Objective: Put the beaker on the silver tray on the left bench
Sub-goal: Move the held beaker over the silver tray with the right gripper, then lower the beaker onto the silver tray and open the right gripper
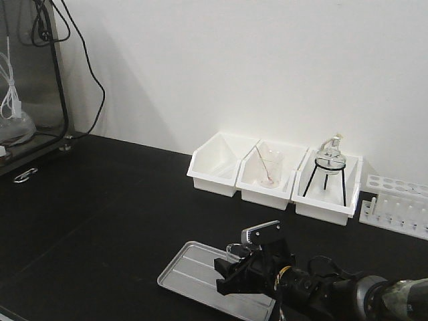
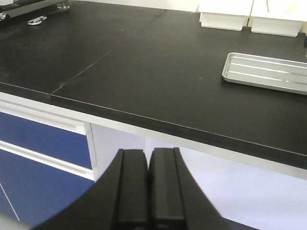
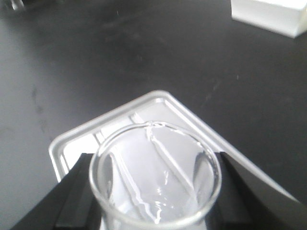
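Note:
My right gripper (image 1: pixel 249 266) is shut on the beaker (image 1: pixel 237 252), a small clear glass cylinder, over the near-right part of the silver tray (image 1: pixel 190 271) on the black left bench (image 1: pixel 100 200). In the right wrist view the beaker's round rim (image 3: pixel 156 172) sits between the black fingers (image 3: pixel 72 191), with the ridged tray (image 3: pixel 76 141) right under it. I cannot tell whether its base touches the tray. My left gripper (image 2: pixel 148 191) is shut and empty, near the bench's front edge. The tray (image 2: pixel 268 72) lies at the right in its view.
Three white bins (image 1: pixel 214 164) stand at the back by the wall; one holds a beaker with a stirring rod (image 1: pixel 269 167), another a flask on a black tripod (image 1: pixel 330 167). A white tube rack (image 1: pixel 394 207) is at far right. A metal cabinet (image 1: pixel 30 73) stands far left.

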You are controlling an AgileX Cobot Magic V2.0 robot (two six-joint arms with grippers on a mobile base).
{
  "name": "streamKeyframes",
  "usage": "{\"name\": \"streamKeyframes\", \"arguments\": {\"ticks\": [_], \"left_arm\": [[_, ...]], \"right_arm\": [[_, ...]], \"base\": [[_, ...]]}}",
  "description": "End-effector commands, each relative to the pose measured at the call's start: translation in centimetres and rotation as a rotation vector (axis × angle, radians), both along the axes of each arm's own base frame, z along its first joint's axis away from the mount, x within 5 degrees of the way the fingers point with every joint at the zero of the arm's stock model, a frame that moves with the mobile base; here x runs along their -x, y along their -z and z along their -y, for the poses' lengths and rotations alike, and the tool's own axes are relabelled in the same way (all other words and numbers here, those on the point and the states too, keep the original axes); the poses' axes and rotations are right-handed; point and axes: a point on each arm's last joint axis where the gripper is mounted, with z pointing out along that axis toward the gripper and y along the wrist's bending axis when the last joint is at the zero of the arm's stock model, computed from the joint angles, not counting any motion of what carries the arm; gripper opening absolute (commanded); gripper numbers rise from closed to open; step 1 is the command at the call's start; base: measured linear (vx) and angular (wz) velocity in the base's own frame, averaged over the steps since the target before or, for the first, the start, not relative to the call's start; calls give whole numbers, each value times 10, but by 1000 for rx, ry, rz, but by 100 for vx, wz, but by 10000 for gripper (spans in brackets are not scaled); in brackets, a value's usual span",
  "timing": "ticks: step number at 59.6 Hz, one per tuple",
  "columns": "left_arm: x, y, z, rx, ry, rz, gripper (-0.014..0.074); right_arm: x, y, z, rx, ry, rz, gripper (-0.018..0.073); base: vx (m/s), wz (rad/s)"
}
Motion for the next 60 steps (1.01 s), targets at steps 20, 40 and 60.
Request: {"name": "streamKeyframes", "arguments": {"ticks": [20, 40, 60], "left_arm": [[-2, -2, -1, 10, -9, 71, 1], [-2, -2, -1, 10, -9, 71, 1], [-2, -2, -1, 10, -9, 71, 1]], "right_arm": [[-8, -12, -1, -19, -13, 92, -8], [-8, -6, -1, -8, -10, 73, 16], [-8, -6, -1, -13, -7, 67, 210]], "base": [[0, 0], [0, 0], [0, 0]]}}
